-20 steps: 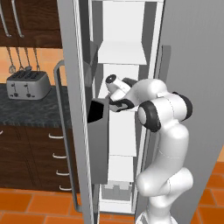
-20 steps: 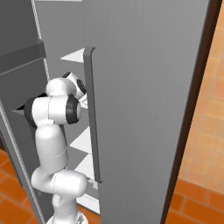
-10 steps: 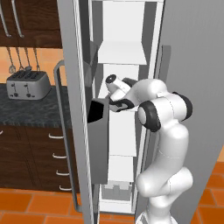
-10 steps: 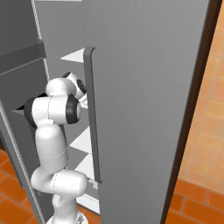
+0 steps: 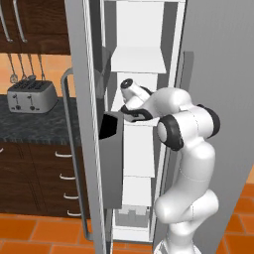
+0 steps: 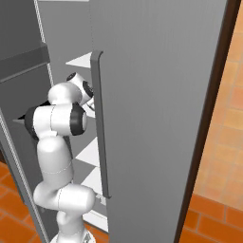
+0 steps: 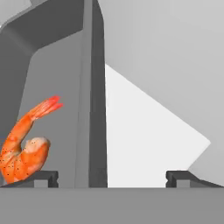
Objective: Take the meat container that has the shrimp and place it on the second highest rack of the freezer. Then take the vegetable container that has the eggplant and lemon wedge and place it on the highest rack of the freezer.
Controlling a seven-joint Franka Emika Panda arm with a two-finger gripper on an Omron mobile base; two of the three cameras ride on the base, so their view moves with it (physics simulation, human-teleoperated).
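The white arm reaches into the open freezer point(image 5: 144, 59), its end effector point(image 7: 111, 177) open around the wall of the dark grey meat container point(image 7: 89, 87), one fingertip point(image 7: 43, 177) inside and the other fingertip point(image 7: 183, 176) outside. An orange shrimp point(image 7: 24, 148) lies against the container's inner side, close to the left fingertip. In the left base view the container point(image 5: 111, 149) is mostly hidden near the gripper, at one of the freezer's white racks point(image 5: 138, 59). To the left, a toaster point(image 5: 32, 96) stands on the dark bench point(image 5: 30, 131), utensils point(image 5: 22, 67) hanging above it.
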